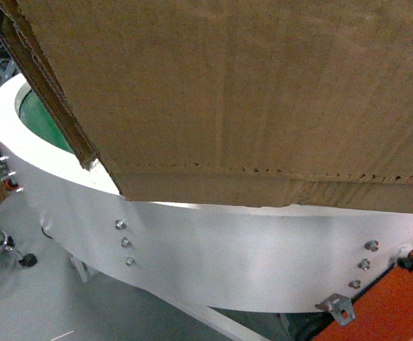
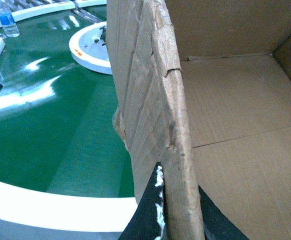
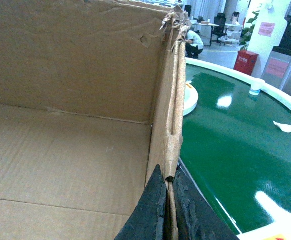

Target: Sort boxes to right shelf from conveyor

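A large brown cardboard box (image 1: pixel 263 92) fills the top of the head view, held up over the conveyor's white side panel (image 1: pixel 249 249). Its perforated seam shows near its lower edge. My left gripper (image 2: pixel 178 210) is shut on the box's left wall (image 2: pixel 155 100), one black finger outside and one inside. My right gripper (image 3: pixel 169 210) is shut on the box's right wall (image 3: pixel 170 100), pinching the torn edge. The box's empty inside (image 3: pixel 60 150) shows in both wrist views. The green conveyor belt (image 2: pixel 45 125) lies under and beside the box. The shelf is out of view.
A white round hub (image 2: pixel 90 47) sits at the belt's centre, with a water bottle (image 2: pixel 8 22) at the far rim. A white scrap (image 3: pixel 284 127) lies on the belt. An orange panel (image 1: pixel 398 305) stands lower right; chair castors (image 1: pixel 1 249) stand on the floor at the left.
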Tool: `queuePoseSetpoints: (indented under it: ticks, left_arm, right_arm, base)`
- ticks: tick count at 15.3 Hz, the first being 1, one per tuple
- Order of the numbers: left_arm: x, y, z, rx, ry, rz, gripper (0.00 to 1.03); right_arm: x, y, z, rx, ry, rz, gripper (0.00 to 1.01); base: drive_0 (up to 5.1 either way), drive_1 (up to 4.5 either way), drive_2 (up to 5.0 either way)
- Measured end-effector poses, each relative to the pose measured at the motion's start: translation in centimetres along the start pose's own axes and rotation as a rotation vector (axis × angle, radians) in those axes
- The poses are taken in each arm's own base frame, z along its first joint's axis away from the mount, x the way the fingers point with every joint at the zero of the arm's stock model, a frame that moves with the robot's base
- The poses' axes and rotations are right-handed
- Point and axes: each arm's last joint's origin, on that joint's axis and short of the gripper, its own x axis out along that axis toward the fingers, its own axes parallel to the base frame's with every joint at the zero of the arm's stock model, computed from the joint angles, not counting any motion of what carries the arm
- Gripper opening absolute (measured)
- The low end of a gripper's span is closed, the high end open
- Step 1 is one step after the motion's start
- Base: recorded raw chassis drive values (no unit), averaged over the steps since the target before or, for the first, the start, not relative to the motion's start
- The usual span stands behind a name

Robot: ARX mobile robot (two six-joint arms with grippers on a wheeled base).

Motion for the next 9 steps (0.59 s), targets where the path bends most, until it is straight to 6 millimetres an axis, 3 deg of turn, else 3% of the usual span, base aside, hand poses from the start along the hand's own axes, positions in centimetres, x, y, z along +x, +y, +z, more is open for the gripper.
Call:
queuePoseSetpoints:
  ticks: [9]
  left_arm:
    - [0.00,-0.03,-0.05,0.000,0.005,-0.002,0.03]
  right_arm:
    - [-0.07,-0.03,0.03,0.000,0.002,-0.001,0.02]
  base:
    - [-0.1,-4.15,4.0]
